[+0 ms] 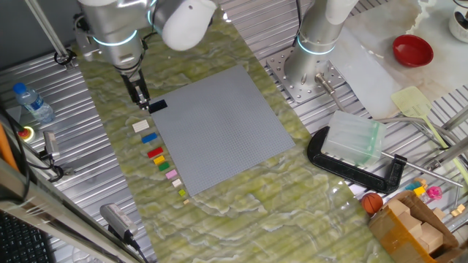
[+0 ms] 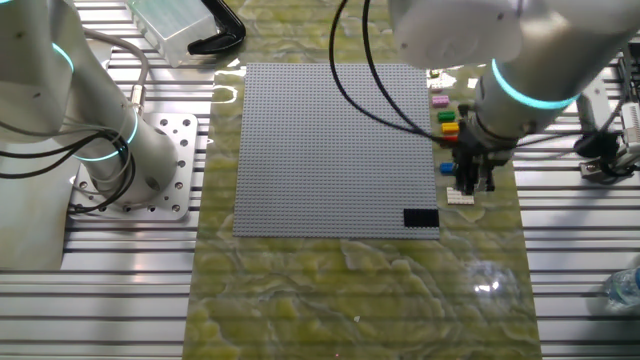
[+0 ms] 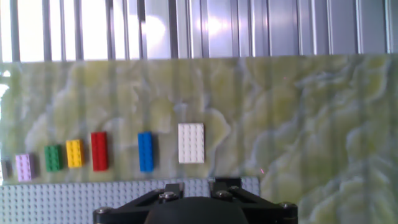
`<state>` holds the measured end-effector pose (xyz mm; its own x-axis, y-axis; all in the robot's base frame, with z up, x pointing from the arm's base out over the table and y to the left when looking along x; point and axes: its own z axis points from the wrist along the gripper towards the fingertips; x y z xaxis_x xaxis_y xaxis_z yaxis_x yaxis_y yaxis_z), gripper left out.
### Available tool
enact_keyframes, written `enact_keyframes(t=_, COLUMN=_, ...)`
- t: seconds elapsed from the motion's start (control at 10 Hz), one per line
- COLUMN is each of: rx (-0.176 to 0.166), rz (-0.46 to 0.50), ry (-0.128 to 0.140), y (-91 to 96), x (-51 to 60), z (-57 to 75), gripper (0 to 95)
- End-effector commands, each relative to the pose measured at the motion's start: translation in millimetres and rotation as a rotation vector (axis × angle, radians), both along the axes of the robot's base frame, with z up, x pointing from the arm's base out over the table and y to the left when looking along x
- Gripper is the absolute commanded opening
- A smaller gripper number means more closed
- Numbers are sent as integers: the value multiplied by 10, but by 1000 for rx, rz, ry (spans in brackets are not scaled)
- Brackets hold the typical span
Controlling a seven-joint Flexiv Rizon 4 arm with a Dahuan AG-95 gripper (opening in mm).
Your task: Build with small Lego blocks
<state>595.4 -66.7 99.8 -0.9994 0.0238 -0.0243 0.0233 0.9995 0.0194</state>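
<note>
A flat black plastic Lego brick (image 2: 420,218) sits on the grey studded baseplate (image 2: 330,150) corner, just beside the gripper (image 2: 470,180). The hand view shows the white brick (image 3: 191,143) ahead of the jaws, with blue (image 3: 145,151), red (image 3: 99,150), yellow (image 3: 74,153), green (image 3: 53,157) and pink (image 3: 23,167) bricks alongside. Jaw spread: cannot tell.

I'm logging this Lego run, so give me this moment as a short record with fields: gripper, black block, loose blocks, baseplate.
gripper: gripper low beside the baseplate edge, above the white block; open or shut cannot be told
black block: black block lies on the baseplate's corner
loose blocks: white block, blue block, red block, yellow block, green block, pink block in a row on the mat
baseplate: grey baseplate, otherwise bare
</note>
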Motion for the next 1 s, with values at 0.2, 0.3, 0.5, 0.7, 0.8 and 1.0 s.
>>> enact_keyframes(t=0.2, rx=-2, rz=-43, ry=3, y=10, x=181, z=-103, gripper=380)
enact_keyframes(t=0.3, rx=-1, rz=-56, ry=4, y=4, x=257, z=-167, gripper=380)
enact_keyframes(t=0.5, rx=-5, rz=-69, ry=5, y=1, x=376, z=-285, gripper=380)
enact_keyframes(t=0.7, rx=-5, rz=-76, ry=14, y=-4, x=392, z=-349, gripper=380)
enact_keyframes(t=0.8, rx=-5, rz=-85, ry=22, y=4, x=385, z=-374, gripper=380)
enact_keyframes(t=1.0, rx=-8, rz=-83, ry=20, y=17, x=323, z=-465, gripper=380)
